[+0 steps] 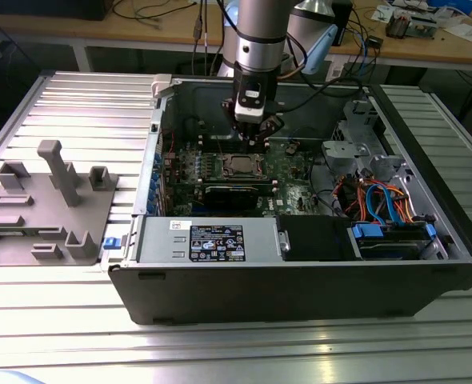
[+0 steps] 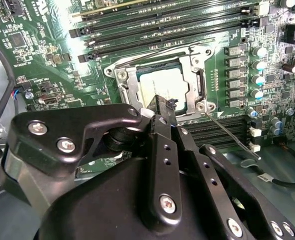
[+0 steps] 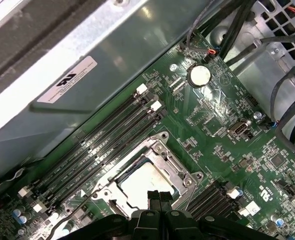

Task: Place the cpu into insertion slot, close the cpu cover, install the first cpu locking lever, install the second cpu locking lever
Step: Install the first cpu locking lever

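Gripper [image 3: 160, 196] fingers pressed together at cpu cover [image 3: 176, 167] edge, cpu [image 3: 143, 182] seated; locking lever [image 2: 232, 135] unlatched: lever step judged, needs downward hooking push.

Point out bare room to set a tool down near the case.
Bare ribbed table in front of the case, and behind the grey fixture at the exterior view's left. Crowded inside: gripper over the socket, cables at the exterior view's right.

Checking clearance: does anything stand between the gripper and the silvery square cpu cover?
Nothing visible does. The black gripper hangs directly over the silvery square cpu cover, which lies flat around the dull grey cpu.
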Tool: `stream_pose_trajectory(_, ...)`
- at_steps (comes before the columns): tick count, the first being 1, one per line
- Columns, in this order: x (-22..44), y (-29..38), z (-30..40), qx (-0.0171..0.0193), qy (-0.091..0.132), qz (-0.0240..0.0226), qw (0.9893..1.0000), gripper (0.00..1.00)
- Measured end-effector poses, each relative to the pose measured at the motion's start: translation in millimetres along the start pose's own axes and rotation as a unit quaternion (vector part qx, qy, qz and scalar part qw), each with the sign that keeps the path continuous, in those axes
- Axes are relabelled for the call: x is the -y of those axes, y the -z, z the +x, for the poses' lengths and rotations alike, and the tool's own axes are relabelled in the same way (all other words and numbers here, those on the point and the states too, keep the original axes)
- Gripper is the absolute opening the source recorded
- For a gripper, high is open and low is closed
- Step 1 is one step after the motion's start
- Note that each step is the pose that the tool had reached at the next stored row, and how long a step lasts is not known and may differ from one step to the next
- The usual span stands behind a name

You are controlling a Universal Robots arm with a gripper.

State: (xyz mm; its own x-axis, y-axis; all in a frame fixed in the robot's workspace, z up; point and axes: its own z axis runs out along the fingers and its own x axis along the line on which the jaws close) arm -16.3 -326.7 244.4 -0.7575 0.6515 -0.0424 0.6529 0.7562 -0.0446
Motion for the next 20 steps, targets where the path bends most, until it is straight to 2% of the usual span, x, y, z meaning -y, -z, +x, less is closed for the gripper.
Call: stream_pose_trajectory(20, 0.0, 0.0, 0.0, 0.0014, 0.031, -0.0013, 0.9995, 0.11)
